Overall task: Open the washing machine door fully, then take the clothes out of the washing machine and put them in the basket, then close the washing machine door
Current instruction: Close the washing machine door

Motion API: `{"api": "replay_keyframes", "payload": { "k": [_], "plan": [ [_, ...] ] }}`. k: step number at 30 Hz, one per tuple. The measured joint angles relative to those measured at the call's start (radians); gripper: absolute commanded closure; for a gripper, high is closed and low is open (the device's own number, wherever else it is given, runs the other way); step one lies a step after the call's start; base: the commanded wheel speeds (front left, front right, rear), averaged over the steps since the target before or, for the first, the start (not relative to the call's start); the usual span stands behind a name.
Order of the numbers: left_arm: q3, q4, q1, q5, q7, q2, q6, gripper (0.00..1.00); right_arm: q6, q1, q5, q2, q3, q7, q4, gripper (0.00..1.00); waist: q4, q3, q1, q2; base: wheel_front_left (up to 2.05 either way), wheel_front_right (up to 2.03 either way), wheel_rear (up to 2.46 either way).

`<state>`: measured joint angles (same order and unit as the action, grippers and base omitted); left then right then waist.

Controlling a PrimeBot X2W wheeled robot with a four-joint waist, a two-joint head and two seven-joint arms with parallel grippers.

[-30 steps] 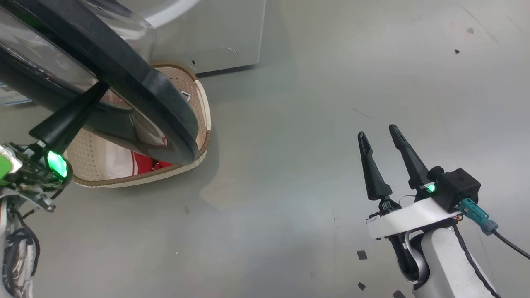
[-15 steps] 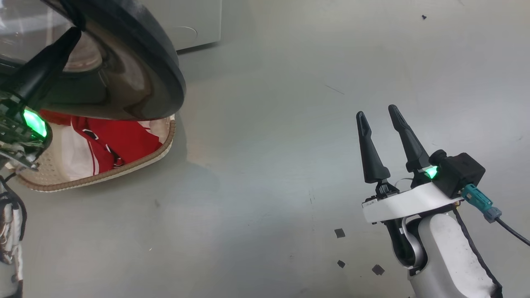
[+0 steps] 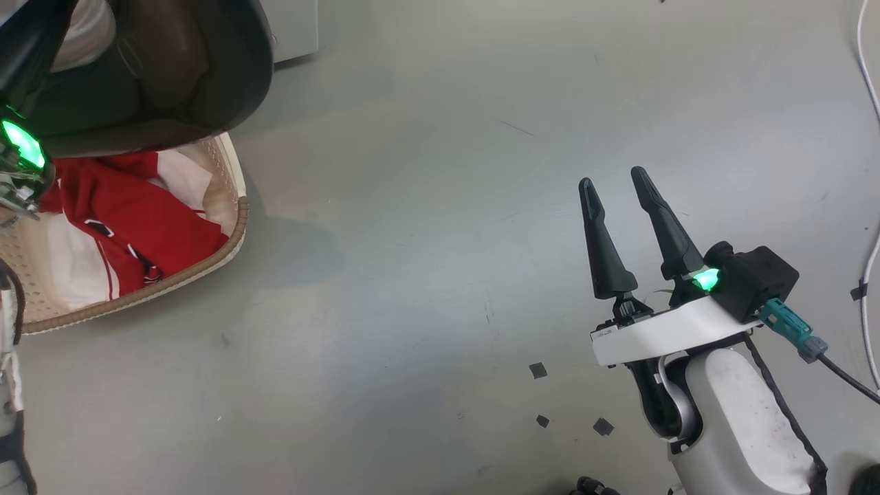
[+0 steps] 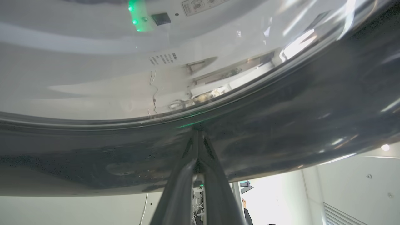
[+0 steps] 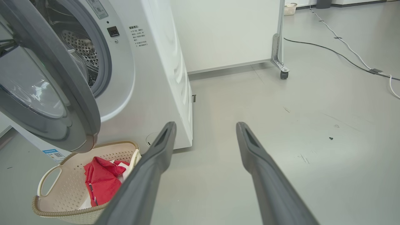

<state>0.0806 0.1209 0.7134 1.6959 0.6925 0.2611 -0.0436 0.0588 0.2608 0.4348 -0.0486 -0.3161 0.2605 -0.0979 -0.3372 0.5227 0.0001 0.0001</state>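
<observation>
The door (image 3: 192, 75), a round glossy black ring around a bulging clear glass bowl, stands swung out from the washer (image 5: 156, 68) and overhangs the basket (image 5: 78, 213). The basket is cream perforated plastic with a brown woven-look rim and a white loop handle. It sits on the floor (image 3: 412, 275) just in front of the washer. The clothes (image 5: 100, 179), crumpled bright red fabric with white panels, lie inside it. The washer is a smooth white box, and its perforated steel drum (image 5: 78, 47) shows behind the door. The floor is smooth, dull grey.

The left hand (image 4: 197, 139) has its fingers pressed together, tips against the door's dark rim. The right hand (image 3: 612, 179) hovers over bare floor well right of the basket, fingers spread wide, holding nothing.
</observation>
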Motion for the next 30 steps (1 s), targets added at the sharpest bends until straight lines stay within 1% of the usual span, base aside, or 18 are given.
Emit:
{"api": "replay_keyframes", "payload": {
  "k": [3, 8, 11, 12, 15, 22, 25, 30],
  "plan": [
    [-0.016, 0.019, 0.024, -0.002, -0.007, -0.002, 0.0, 1.0, -0.01, 0.002, 0.005, 0.0, 0.002, 0.0, 0.0, 0.0, -0.011, 0.004, 0.0, 0.0, 0.0, 0.0, 0.0],
    [-0.029, 0.044, 0.061, -0.027, -0.009, -0.017, -0.002, 1.0, -0.01, 0.003, 0.007, 0.001, 0.002, 0.0, 0.0, 0.0, -0.019, 0.007, 0.0, 0.0, 0.0, 0.0, 0.0],
    [-0.028, 0.064, 0.069, -0.036, -0.02, -0.017, -0.008, 1.0, -0.011, 0.005, 0.007, 0.001, 0.002, 0.0, 0.0, 0.0, -0.022, 0.006, 0.0, 0.0, 0.0, 0.0, 0.0],
    [-0.028, 0.069, 0.069, -0.041, -0.023, -0.018, -0.014, 1.0, -0.018, 0.007, 0.007, 0.001, 0.002, 0.0, 0.0, 0.0, -0.022, 0.005, 0.0, 0.0, 0.0, 0.0, 0.0],
    [-0.028, 0.092, 0.071, -0.043, -0.03, -0.022, -0.026, 1.0, -0.023, 0.008, 0.007, 0.001, 0.008, 0.0, 0.0, 0.0, -0.02, 0.002, 0.0, 0.0, 0.0, 0.0, 0.0],
    [-0.024, 0.129, 0.07, -0.042, -0.041, -0.051, -0.055, 1.0, -0.026, 0.008, -0.005, 0.001, 0.024, 0.0, -0.008, 0.0, 0.001, -0.018, 0.0, 0.0, 0.0, 0.0, 0.0],
    [-0.011, 0.136, 0.063, -0.03, -0.051, -0.069, -0.061, 1.0, -0.026, 0.007, -0.017, 0.001, 0.035, 0.0, -0.014, 0.0, 0.017, -0.031, 0.0, 0.0, 0.0, 0.0, 0.0],
    [0.012, 0.142, 0.005, -0.018, -0.069, -0.092, -0.07, 1.0, -0.026, 0.005, -0.043, 0.001, 0.053, 0.0, -0.024, 0.0, 0.051, -0.052, 0.0, 0.0, 0.0, 0.0, 0.0]
  ]
}}
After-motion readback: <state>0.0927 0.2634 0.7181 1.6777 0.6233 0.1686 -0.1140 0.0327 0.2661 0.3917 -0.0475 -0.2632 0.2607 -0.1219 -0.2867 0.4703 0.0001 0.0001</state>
